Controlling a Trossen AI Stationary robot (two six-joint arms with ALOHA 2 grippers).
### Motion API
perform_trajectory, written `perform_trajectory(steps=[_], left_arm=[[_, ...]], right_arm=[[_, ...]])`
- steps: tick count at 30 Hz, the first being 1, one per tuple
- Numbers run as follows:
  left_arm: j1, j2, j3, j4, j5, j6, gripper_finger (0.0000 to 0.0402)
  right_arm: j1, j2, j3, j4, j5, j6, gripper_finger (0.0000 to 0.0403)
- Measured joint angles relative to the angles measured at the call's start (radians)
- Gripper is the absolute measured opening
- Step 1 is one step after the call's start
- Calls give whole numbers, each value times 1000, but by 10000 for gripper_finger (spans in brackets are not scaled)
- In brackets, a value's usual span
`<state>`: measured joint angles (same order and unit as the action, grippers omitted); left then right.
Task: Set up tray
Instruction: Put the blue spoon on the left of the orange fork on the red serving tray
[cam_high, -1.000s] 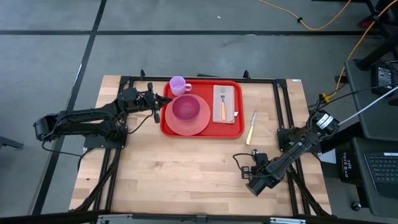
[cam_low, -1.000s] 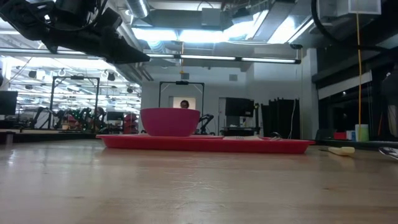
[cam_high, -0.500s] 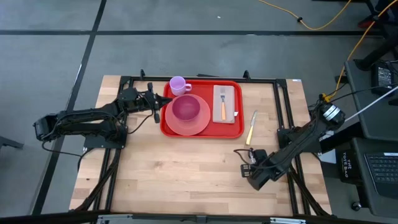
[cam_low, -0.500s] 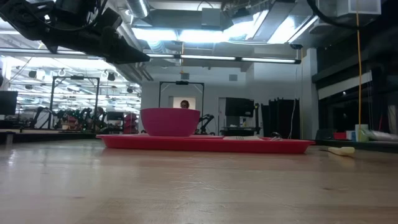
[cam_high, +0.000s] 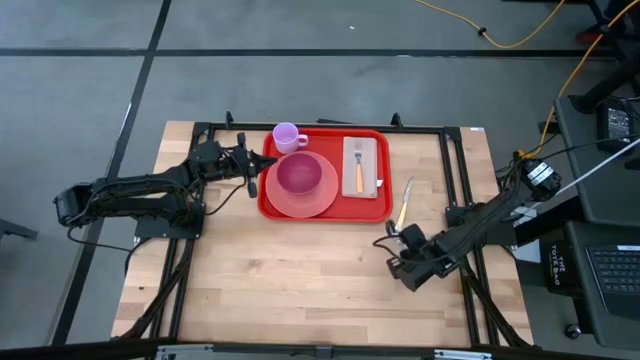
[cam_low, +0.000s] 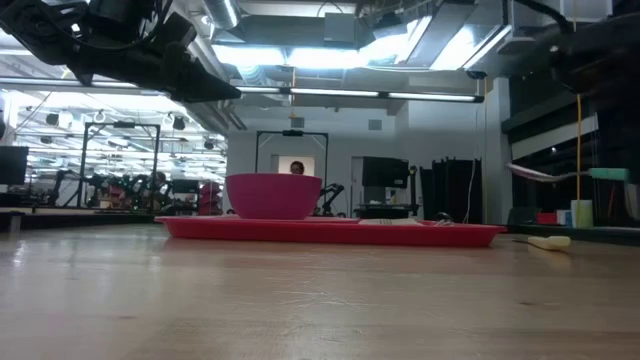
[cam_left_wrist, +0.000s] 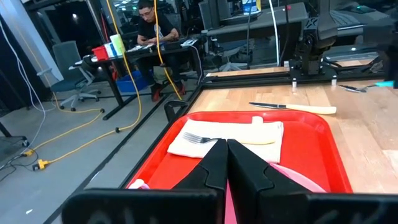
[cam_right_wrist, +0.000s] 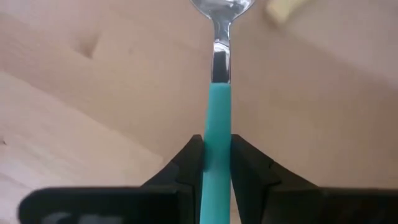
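Note:
The red tray (cam_high: 350, 208) lies at the table's far middle. On it are a salmon-pink plate (cam_high: 300, 200) with a magenta bowl (cam_high: 298, 174), a lilac cup (cam_high: 287, 135), and a napkin (cam_high: 361, 166) with an orange-handled fork (cam_high: 358, 172). My right gripper (cam_high: 398, 237) is right of the tray's near right corner, shut on a teal-handled spoon (cam_right_wrist: 216, 93). My left gripper (cam_high: 268, 161) hovers shut at the tray's left rim, above the table (cam_low: 215, 90). My right gripper pinches the spoon's teal handle (cam_right_wrist: 216, 124) between its two fingers (cam_right_wrist: 189, 158). The spoon lies across the fingers, and its metal bowl (cam_right_wrist: 224, 6) sticks out ahead of them. The low view shows the spoon (cam_low: 560, 174) lifted clear of the table, roughly level.
A cream-handled knife (cam_high: 404, 207) lies on the wood right of the tray, just beyond my right gripper. Bare wooden tabletop (cam_high: 290, 270) stretches from the tray to the near edge. Black frame rails (cam_high: 455, 170) run along the table's sides. A person sits at a desk (cam_left_wrist: 149, 18) far behind.
My right gripper has moved with the spoon toward the far edge, closer to the knife and the tray's right side. The raised spoon has come into the low view at its right. My left arm has kept still.

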<state>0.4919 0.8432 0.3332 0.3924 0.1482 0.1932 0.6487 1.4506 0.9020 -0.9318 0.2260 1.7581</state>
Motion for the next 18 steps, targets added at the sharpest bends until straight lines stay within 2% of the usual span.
perform_trajectory(steps=[11,18], left_arm=[[0,0,0,0,0,-141,7],[0,0,0,1,5,-216,3]], right_arm=[[-44,8,-8,100,198,-197,63],[-81,11,-8,150,224,-264,64]])
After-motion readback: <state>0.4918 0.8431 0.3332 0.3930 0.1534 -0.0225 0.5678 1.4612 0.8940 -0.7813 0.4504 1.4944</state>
